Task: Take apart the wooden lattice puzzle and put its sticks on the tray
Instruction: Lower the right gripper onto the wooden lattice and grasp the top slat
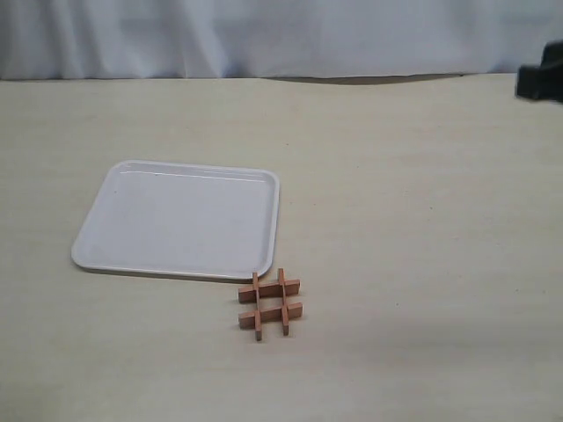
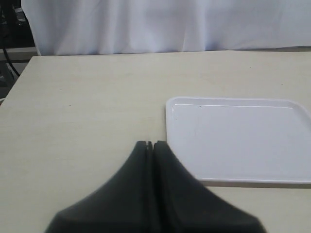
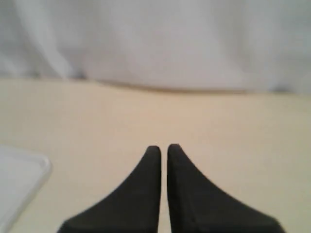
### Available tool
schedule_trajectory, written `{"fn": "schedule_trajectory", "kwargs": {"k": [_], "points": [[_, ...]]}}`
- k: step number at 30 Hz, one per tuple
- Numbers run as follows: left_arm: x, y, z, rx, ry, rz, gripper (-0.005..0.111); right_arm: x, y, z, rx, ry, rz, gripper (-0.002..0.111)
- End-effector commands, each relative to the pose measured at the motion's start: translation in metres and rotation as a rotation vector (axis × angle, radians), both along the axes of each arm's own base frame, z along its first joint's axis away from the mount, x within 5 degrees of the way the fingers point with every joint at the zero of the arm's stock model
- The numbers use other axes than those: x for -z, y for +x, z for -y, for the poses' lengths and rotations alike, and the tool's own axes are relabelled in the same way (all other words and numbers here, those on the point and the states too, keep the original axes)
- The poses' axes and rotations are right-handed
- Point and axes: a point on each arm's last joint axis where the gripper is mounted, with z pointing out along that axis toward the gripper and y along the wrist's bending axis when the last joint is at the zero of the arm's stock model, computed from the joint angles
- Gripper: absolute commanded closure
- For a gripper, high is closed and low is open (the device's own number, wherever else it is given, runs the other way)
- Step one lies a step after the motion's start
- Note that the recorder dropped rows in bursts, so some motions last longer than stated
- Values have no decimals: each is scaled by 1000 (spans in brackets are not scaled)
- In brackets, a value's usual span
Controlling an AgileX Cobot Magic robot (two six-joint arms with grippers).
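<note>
The wooden lattice puzzle [image 1: 269, 304] lies flat on the table, its four reddish-brown sticks still interlocked in a hash shape, just off the near right corner of the white tray [image 1: 180, 220]. Nothing lies on the tray. My left gripper [image 2: 149, 143] is shut with nothing in it and hovers beside the tray's [image 2: 238, 141] edge; the exterior view does not show it. My right gripper [image 3: 164, 147] is shut but for a hairline gap, holding nothing, and a tray corner [image 3: 19, 179] shows off to one side. Neither wrist view shows the puzzle.
A dark part of the right arm [image 1: 541, 81] shows at the far right edge. White cloth [image 1: 264, 35] hangs along the table's back edge. The tabletop [image 1: 422, 220] is pale beige.
</note>
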Motion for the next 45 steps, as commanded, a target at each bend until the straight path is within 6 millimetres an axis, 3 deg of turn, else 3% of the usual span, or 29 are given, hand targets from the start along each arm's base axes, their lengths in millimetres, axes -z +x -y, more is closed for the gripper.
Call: {"fn": "schedule_trajectory", "kwargs": {"k": [1,4,6,11,19,24,29,45], "points": [[-1,0,1,10,0,17,107,52,29,10,40,-19,-385,104],[-1,0,1,10,0,17,107,83,43,5,9,0,-540,104],[-1,0,1,10,0,17,107,93,49,-7,-44,-18,-606,104],[-1,0,1,10,0,17,107,108,60,-63,-227,-99,-751,104],[-1,0,1,10,0,17,107,148,48,-153,-448,-131,-836,103],[-1,0,1,10,0,17,107,172,44,-186,-512,-131,-830,84],[-1,0,1,10,0,17,107,185,46,-195,-520,-94,-827,59],[-1,0,1,10,0,17,107,203,59,-205,-494,3,-734,67]]}}
